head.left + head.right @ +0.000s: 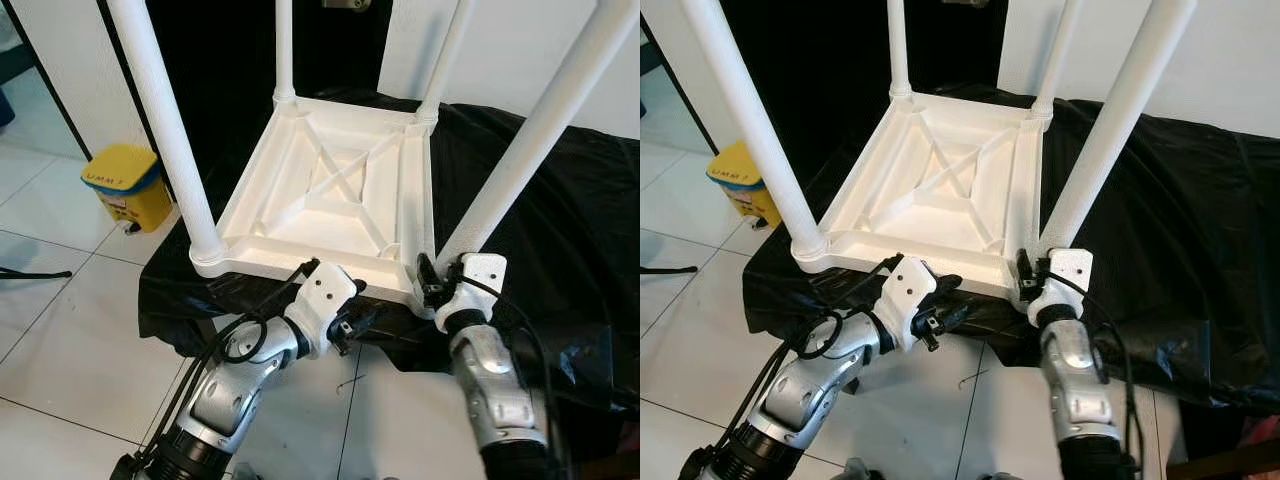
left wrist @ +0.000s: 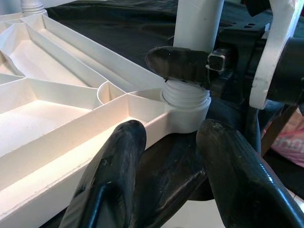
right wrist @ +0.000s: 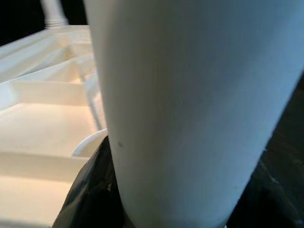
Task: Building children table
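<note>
right gripper point(image 1: 432, 283) clamps the near-right leg point(image 1: 520, 150) of upturned table point(image 1: 330, 190).

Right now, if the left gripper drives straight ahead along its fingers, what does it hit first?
Most likely the near right corner socket of the upturned table top, where the right gripper is clamped around the leg. The left gripper sits open just short of it; the exact gap is hard to judge.
</note>
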Motion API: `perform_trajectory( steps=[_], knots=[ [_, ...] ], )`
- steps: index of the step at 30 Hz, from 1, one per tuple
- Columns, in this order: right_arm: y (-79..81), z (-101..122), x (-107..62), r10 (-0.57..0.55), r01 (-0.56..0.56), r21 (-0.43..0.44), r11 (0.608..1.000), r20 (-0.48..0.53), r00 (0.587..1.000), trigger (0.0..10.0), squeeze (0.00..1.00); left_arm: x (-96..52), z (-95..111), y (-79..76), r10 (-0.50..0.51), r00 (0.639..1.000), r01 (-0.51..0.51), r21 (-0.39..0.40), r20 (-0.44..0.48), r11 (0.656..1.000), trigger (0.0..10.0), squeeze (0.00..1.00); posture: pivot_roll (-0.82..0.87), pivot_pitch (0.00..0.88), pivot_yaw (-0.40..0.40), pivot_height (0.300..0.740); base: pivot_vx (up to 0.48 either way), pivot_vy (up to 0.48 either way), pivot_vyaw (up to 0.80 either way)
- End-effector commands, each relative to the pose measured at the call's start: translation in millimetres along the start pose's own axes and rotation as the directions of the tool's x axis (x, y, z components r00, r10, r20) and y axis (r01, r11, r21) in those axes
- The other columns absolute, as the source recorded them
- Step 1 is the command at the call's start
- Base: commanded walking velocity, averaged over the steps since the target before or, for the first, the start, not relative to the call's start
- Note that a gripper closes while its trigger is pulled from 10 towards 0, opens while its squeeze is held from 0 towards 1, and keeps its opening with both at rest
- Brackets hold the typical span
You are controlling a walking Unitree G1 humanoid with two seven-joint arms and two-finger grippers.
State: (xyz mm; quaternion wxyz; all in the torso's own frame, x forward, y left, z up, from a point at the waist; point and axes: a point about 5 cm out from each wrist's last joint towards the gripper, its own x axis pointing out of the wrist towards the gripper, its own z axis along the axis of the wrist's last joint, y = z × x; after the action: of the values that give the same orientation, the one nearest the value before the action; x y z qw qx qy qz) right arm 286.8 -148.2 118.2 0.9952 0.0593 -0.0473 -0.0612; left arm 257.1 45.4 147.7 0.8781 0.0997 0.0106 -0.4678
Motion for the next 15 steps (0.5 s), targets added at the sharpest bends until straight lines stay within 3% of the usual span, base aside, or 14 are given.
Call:
perform_trajectory(
  steps=[1,5,15],
  knots=[
    [-6.8,-16.1,-6.2,-0.070,0.071,0.007,0.997,-0.087,0.994,10.0,0.00,2.0,-0.1,-6.4,-0.084,0.996,0.084,0.020,-0.008,0.996,10.0,0.00,-0.01,0.101,-0.055,0.740,0.000,0.000,0.00],
    [5.5,-14.0,-7.6,-0.024,0.025,0.021,0.999,-0.081,0.996,10.0,0.00,3.4,-0.1,-6.6,-0.077,0.997,0.078,0.020,-0.007,0.997,10.0,0.00,-0.02,0.103,-0.060,0.740,0.000,0.000,0.00],
    [8.0,-6.8,-8.3,0.001,-0.001,0.004,1.000,-0.044,0.999,10.0,0.00,2.6,1.2,-6.2,-0.067,0.998,0.067,0.006,-0.002,0.998,10.0,0.00,-0.01,0.099,-0.072,0.740,0.000,0.000,0.00]
  ],
)
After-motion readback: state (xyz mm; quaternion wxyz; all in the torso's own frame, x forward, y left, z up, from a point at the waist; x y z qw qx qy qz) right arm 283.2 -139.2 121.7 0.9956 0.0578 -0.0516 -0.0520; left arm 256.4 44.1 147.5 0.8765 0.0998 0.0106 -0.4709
